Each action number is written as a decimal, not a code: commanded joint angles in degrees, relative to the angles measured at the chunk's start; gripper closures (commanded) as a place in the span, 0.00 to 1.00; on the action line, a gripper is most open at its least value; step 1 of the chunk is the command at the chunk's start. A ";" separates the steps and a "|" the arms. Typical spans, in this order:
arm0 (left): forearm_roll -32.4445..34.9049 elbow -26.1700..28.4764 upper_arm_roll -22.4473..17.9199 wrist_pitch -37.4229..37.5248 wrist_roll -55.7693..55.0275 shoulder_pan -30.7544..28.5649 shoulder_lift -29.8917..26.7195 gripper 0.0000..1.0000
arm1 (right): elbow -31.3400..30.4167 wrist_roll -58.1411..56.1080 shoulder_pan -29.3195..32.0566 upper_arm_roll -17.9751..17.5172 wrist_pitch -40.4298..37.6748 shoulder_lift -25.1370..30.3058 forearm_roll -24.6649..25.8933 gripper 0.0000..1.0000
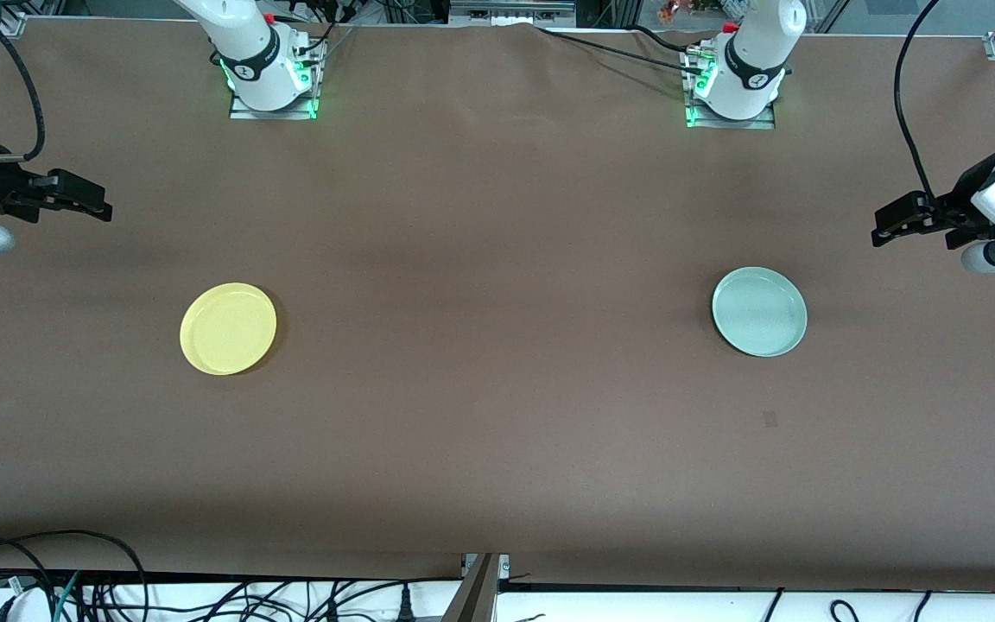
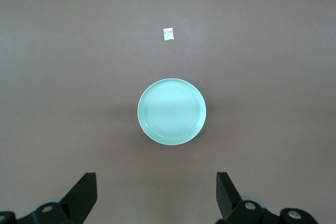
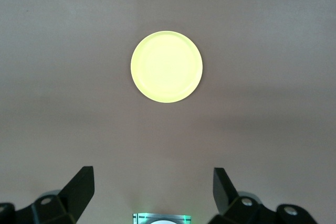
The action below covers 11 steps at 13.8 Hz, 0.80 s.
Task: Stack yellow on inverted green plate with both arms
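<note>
Presently catalogued, 2 plates and 2 grippers on a brown table point(image 1: 497, 259).

Item 1: yellow plate point(image 1: 228, 328), round, shallow, raised rim, rim up. Lying flat toward the right arm's end of the table, at about 9 o'clock from the table's middle. Touching nothing. Also seen whole in the right wrist view point(image 3: 166, 67), bare table all around.

Item 2: green plate point(image 1: 759, 311), pale mint, round, shallow, rim up, hollow side showing faint rings in the left wrist view point(image 2: 171, 112). Lying flat toward the left arm's end, at about 3 o'clock from the table's middle. Well apart from the yellow plate, roughly level with it, slightly farther from the front camera.

Item 3: right gripper point(image 1: 83, 200), black, 2 fingers, up in the air over the table edge at the right arm's end, at about 11 o'clock from the yellow plate. Jaws spread wide, holding nothing; fingertips point(image 3: 80, 183) clear of the plate.

Item 4: left gripper point(image 1: 895, 223), black, 2 fingers, up in the air over the table near its left-arm end, at about 2 o'clock from the green plate. Jaws spread wide, holding nothing; fingertips point(image 2: 84, 188) clear of the plate.

Item 5: small white tag point(image 2: 168, 34) on the table near the green plate.
</note>
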State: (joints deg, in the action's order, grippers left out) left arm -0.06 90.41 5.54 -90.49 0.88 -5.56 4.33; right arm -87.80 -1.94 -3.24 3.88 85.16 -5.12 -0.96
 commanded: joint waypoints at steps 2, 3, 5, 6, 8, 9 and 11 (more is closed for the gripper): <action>-0.38 -1.72 0.18 0.76 0.18 -0.24 0.77 0.00 | 1.40 0.80 0.17 0.08 -0.69 -0.59 -0.80 0.00; -0.38 -1.72 0.18 0.84 0.18 -0.24 0.77 0.00 | 1.40 0.80 0.17 0.08 -0.69 -0.59 -0.80 0.00; -0.38 -1.72 0.17 0.76 0.18 -0.33 0.77 0.00 | 1.31 0.80 0.25 0.17 -0.69 -0.59 -0.80 0.00; -0.38 -1.72 0.18 0.76 0.09 -0.51 0.77 0.00 | 1.31 0.80 0.25 0.17 -0.69 -0.59 -0.80 0.00; -0.47 -1.72 0.09 0.76 0.00 -0.51 0.86 0.00 | 1.31 0.80 0.25 0.17 -0.69 -0.59 -0.71 0.00; -0.64 -1.72 0.17 0.76 0.00 -0.59 0.86 0.00 | 1.31 0.80 0.25 0.17 -0.69 -0.59 -0.79 0.00; -1.00 -1.72 0.09 0.67 0.00 -0.77 0.94 0.00 | 1.31 0.71 0.25 0.17 -0.69 -0.59 -0.71 0.00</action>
State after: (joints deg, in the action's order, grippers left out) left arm -0.06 90.40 5.50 -90.49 0.88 -5.89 4.34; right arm -87.79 -1.94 -3.17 4.02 85.16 -5.17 -0.96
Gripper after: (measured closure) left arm 0.000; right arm 0.000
